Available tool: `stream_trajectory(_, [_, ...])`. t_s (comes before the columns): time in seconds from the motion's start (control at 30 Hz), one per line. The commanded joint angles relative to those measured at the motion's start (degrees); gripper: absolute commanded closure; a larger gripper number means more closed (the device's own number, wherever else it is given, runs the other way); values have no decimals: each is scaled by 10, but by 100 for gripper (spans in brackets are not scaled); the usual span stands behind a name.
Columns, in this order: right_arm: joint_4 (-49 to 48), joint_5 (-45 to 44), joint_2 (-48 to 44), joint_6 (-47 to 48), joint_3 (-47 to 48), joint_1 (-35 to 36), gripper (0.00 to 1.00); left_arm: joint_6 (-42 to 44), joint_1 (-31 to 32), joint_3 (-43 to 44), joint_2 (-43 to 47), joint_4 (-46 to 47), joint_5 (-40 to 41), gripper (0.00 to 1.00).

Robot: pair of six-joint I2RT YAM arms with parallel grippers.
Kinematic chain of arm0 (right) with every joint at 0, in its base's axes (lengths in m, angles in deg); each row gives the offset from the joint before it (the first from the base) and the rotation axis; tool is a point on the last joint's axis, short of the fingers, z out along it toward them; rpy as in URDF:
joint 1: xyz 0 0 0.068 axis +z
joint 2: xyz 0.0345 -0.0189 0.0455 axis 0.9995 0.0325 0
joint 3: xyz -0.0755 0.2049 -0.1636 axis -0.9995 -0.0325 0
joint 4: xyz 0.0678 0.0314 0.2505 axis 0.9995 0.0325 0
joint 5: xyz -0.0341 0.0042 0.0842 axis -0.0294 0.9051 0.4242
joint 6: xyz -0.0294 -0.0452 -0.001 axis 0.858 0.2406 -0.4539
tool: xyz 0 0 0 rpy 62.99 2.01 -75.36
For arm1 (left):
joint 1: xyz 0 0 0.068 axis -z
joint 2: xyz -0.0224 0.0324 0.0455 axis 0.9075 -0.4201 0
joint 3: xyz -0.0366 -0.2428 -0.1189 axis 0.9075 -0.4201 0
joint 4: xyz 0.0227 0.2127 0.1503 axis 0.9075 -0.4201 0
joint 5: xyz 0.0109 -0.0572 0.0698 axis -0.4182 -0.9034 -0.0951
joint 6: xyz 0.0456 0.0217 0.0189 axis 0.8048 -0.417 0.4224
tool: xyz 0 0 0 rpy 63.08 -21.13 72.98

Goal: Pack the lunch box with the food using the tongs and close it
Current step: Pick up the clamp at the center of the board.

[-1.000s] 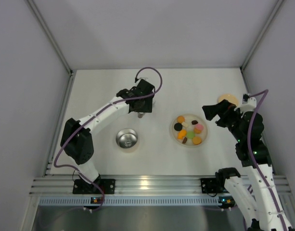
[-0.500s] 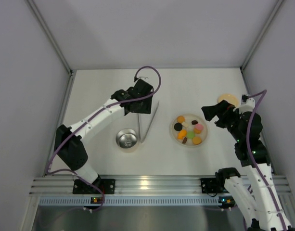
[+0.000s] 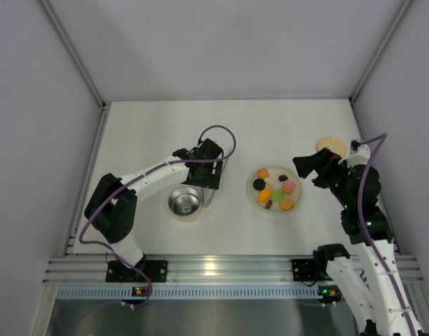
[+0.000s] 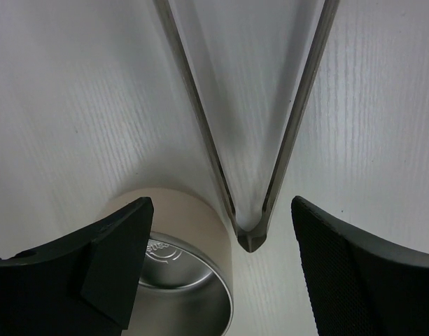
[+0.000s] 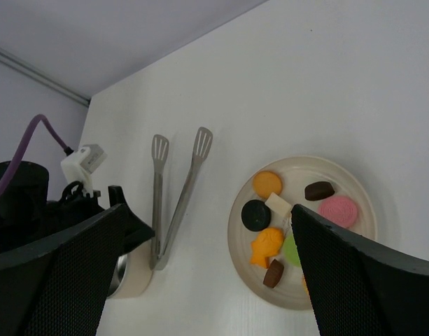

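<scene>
left wrist view: left gripper (image 4: 221, 203) gapes wide, empty, astride slim silvery metal tongs (image 4: 248, 234) lying flat; small round shiny steel pot (image 4: 179, 280) at 7 o'clock. risk: closing finger (image 4: 109, 266) may clip pot, skidding tongs.

tongs (image 4: 249, 234) on counter (image 3: 151, 126) just right of lunch box (image 3: 185, 202), food (image 3: 273, 190) on plate (image 5: 298, 171) further right (lid (image 3: 331, 144) behind it)

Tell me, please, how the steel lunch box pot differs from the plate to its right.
The steel pot is shiny metal; the plate is pale. The steel pot is narrower and deeper; the plate is wider and shallow. The steel pot looks empty; the plate holds the food pieces. Both are round, uncovered and stand on the white table.
</scene>
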Motion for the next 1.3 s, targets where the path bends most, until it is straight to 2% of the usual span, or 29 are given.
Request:
stream_trajectory(0.0, [-9,5,-12,-2,-5,-8,1,-4,3,-12,2,74,-25,14])
stream_trajectory(0.6, [-3,-1,-15,8,-10,-8,0,-9,4,30,-98,88,-18,14])
stream_trajectory(0.73, [-3,-3,-15,10,-11,-7,1,-9,4,38,-114,92,-18,17])
stream_trajectory(0.9, [-3,-4,-12,12,-13,-8,0,-8,3,60,-137,86,-16,28])
stream_trajectory(1.0, [-3,-5,-10,13,-12,-8,0,0,2,75,-149,88,-11,32])
stream_trajectory(1.27, [-8,-12,-1,16,-10,-8,0,44,1,154,-207,90,1,33])
